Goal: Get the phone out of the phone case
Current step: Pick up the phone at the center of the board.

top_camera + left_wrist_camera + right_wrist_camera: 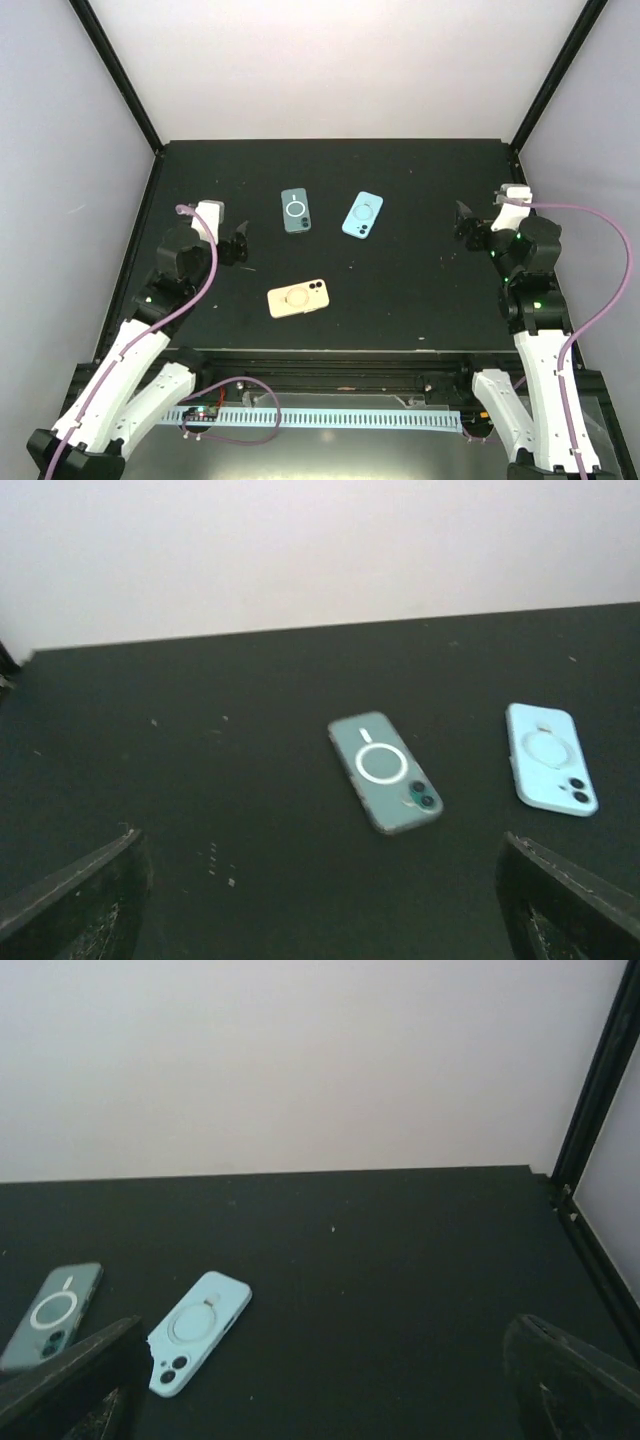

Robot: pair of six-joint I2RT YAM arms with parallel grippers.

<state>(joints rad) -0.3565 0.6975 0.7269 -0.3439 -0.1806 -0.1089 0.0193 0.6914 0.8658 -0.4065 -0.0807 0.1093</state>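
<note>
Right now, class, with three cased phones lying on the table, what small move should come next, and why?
Probably ease the left gripper forward toward the green phone: it lies just ahead of that open gripper, untouched. The right gripper is open too, holding nothing.

A matte black table [400,300] flecked with pale specks; a white back wall [330,60] behind it; black frame posts [115,70] at the rear corners; a pale-blue slotted strip [340,417] along the near edge.
</note>
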